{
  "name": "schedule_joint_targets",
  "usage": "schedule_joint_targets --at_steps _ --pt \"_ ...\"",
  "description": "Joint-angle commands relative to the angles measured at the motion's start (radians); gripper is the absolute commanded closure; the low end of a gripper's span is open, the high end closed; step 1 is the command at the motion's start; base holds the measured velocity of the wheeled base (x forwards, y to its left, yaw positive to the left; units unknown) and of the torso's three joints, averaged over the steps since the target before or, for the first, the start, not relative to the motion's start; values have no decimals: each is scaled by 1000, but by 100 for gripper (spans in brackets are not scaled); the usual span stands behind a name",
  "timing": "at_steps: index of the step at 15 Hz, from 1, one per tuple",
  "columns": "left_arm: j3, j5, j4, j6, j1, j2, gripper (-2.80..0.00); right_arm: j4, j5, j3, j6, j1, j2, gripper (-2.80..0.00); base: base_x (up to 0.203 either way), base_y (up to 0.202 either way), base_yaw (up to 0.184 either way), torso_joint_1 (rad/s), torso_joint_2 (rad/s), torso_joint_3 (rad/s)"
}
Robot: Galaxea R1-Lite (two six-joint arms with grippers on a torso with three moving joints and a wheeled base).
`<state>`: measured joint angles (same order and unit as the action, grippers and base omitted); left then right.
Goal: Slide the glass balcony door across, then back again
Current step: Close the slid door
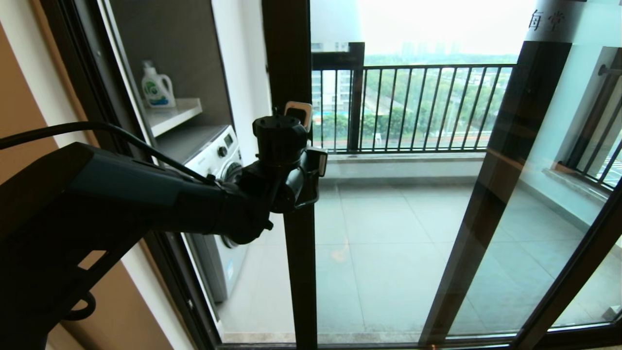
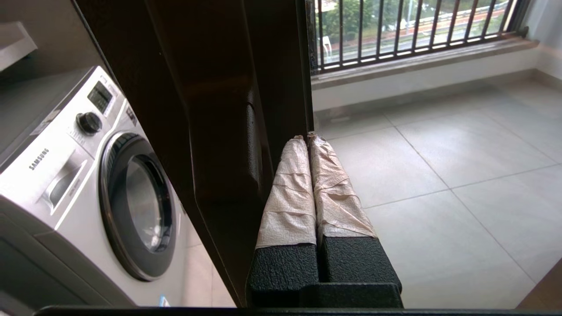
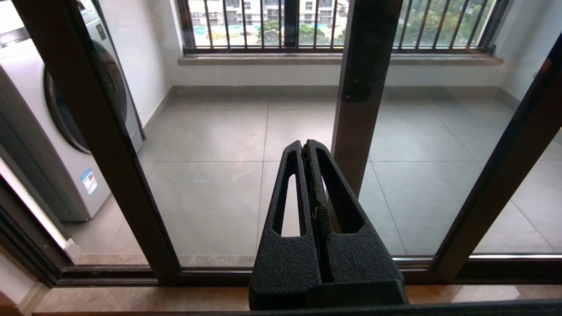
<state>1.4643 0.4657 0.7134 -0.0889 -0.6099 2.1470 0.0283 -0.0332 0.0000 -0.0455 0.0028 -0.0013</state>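
Left gripper [image 2: 307, 139] fingers [image 2: 290, 188] wrapped in wrinkled beige paper-like tape over rough matt black plastic; beside them the glass balcony door [image 2: 228, 131] frame, smooth dark metal. Right gripper [image 3: 306, 145] bare grainy black plastic. Beyond, glossy white washing machine [image 2: 66, 175], matt grey floor tiles [image 2: 439, 175].

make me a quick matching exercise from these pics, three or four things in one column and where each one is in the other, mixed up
Things
1. white detergent bottle with green label
2. white front-loading washing machine
3. left gripper with tape-wrapped fingers
4. bare black right gripper

Places
A. tips against the dark frame of the glass balcony door
B. on the white shelf
C. held back from the glass, touching nothing
D. beneath that shelf, past the door's open gap

Pairs: 1-B, 2-D, 3-A, 4-C
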Motion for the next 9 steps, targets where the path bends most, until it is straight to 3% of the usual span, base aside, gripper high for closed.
schedule_joint_targets --at_steps 1,9 --pt "-2 13 4 0 12 -4 0 1 -1 12 0 0 1 0 0 0 0 0 0 0" --pt "-10 14 6 4 18 -14 0 1 -1 12 0 0 1 0 0 0 0 0 0 0"
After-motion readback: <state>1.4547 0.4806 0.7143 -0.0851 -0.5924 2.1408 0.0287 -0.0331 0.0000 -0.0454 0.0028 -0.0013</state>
